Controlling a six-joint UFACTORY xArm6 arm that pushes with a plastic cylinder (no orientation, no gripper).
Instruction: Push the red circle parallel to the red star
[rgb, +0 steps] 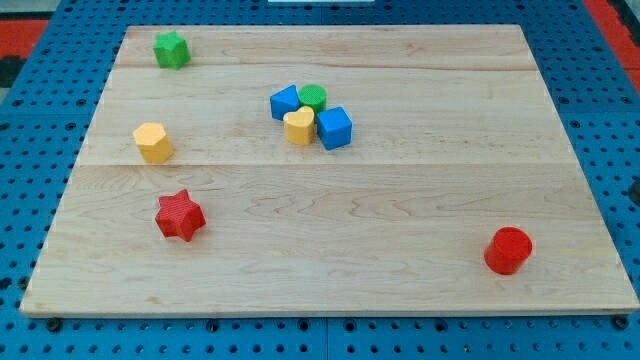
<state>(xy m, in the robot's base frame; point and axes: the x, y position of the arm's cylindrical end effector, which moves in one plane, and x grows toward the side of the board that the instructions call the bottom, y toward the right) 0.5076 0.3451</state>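
Note:
The red circle (508, 250) stands near the lower right corner of the wooden board (400, 220). The red star (180, 215) lies at the lower left, far from the circle and a little higher in the view. A dark bit of my tip shows at the right edge of the camera view, but the rod does not.
A green star (171, 49) sits at the upper left. A yellow hexagon (153, 142) lies at the left. Near the top middle a cluster touches: a blue block (286, 102), a green circle (313, 97), a yellow heart (298, 127) and a blue cube (335, 128).

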